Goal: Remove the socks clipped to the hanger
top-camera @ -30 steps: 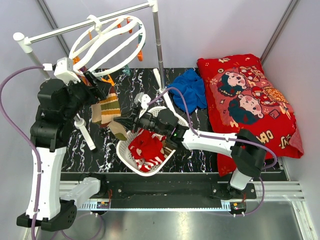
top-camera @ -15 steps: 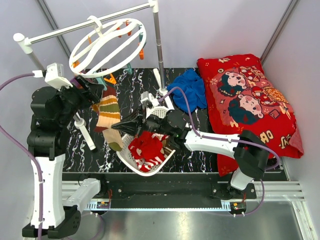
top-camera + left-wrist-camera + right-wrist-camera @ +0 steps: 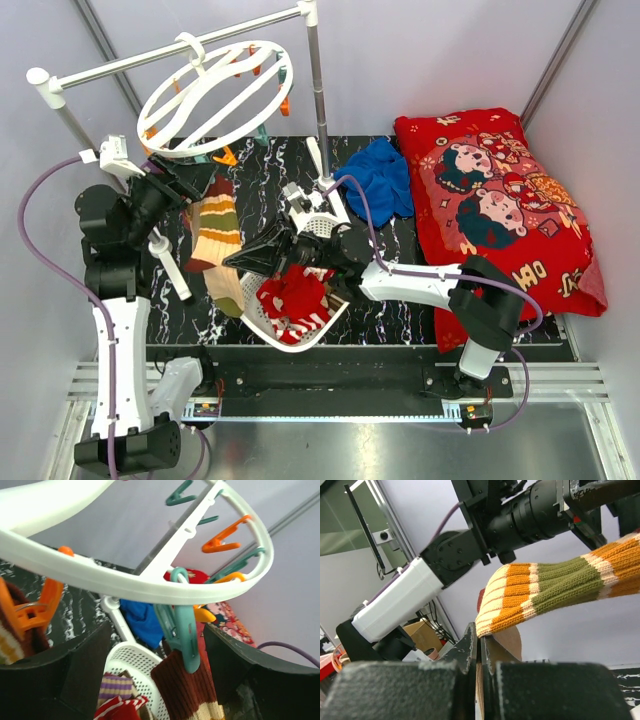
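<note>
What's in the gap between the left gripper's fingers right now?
In the left wrist view, a teal clip hanging from the hanger, pinching the maroon top of a sock, sits between the fingers of the open left gripper.

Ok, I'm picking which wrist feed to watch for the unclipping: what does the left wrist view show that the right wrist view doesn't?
Only the left wrist: the hanger ring, its teal clip biting a maroon sock, the white basket, and the open left claw either side of that clip. Only the right wrist: the right claw shut on the striped sock, with the left arm behind. Both: sock fabric; the maroon piece may be that same sock's cuff, but I can't confirm.
</note>
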You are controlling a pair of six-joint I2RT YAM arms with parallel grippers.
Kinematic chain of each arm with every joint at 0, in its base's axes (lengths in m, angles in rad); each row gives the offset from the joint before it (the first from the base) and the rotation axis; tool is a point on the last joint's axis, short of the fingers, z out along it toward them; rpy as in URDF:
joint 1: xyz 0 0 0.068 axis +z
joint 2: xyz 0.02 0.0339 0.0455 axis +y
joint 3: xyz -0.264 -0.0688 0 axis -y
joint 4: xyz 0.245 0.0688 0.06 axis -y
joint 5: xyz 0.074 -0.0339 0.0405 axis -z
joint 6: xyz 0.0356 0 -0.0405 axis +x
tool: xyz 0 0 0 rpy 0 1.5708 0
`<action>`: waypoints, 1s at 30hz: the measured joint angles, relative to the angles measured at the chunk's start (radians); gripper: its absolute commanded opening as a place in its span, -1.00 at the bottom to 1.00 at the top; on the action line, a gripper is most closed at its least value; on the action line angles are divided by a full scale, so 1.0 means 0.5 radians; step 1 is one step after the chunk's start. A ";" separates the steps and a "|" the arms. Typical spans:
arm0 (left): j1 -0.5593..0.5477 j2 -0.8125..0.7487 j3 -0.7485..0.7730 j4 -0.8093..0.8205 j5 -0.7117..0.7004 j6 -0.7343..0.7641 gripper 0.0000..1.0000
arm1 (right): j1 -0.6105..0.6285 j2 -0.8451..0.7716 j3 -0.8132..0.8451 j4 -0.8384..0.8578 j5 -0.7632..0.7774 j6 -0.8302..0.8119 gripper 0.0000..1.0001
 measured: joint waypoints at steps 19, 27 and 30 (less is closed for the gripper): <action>0.062 -0.089 -0.465 1.054 0.275 -0.388 0.53 | -0.024 0.078 -0.005 0.066 -0.079 0.275 -1.00; 0.138 -0.025 -0.665 1.563 0.380 -0.700 0.50 | -0.024 0.081 -0.005 0.068 -0.112 0.329 -1.00; 0.142 0.011 -0.729 1.729 0.424 -0.814 0.50 | -0.024 0.081 -0.005 0.067 -0.114 0.352 -1.00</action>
